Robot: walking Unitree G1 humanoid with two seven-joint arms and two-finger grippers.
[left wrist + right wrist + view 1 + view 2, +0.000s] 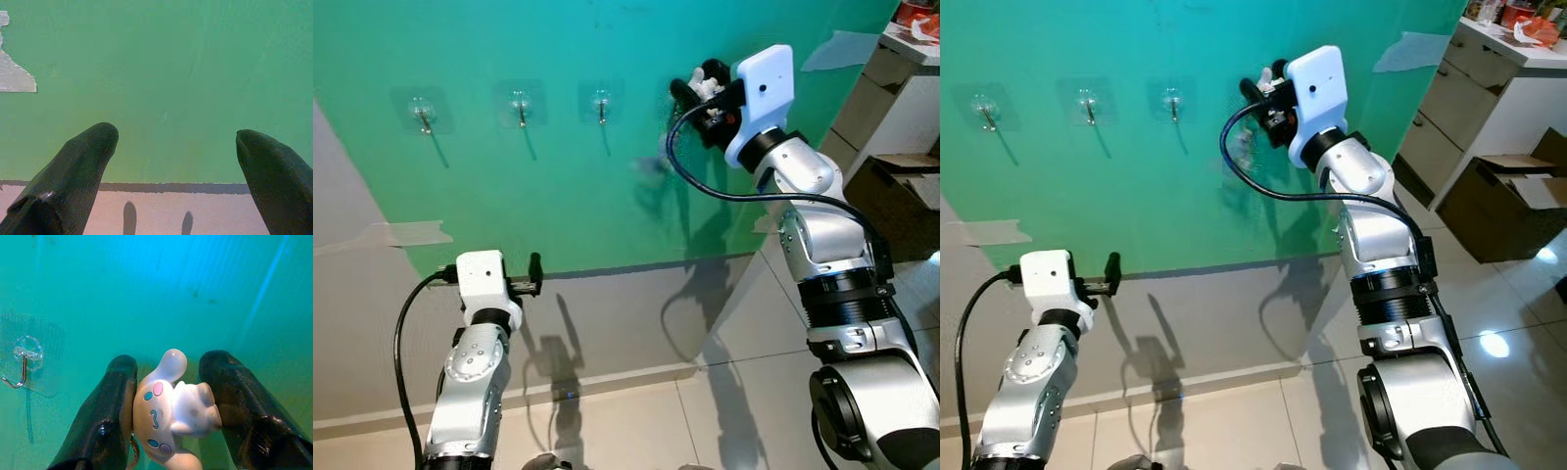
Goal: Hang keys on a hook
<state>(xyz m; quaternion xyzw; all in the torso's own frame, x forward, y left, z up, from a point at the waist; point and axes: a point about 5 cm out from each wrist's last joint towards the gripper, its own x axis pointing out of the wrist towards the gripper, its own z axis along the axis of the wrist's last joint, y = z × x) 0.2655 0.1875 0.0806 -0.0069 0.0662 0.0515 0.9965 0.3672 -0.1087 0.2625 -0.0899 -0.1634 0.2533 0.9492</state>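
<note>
**Keys in grip, lining up on a hook**

Right gripper is raised against the green wall, its fingers clamped on the white cartoon charm of the keys. A small metal ring peeks out beside one finger in the right wrist view; the keys themselves are hidden. In the head views the charm sits between the fingertips, close to the wall, beside the row of hooks.

Step in hand, as I read it: the approach. Nothing hangs on any hook yet. Three clear stick-on hooks show in a row: the hook at the left end, middle hook, and nearest hook. The right wrist view has one hook off to the side of the fingers, well apart from the charm.

Next move likely calls for shifting the gripper sideways toward that hook, getting the ring over the upturned tip, then letting go. The ring is tucked behind a finger, so presenting it cleanly looks like the hard part.

Charm orientation: long axis runs roughly along the fingers, one ear pointing toward the wall, face turned to the camera.

Left gripper is held low, fingers spread wide, nothing between them.
</note>
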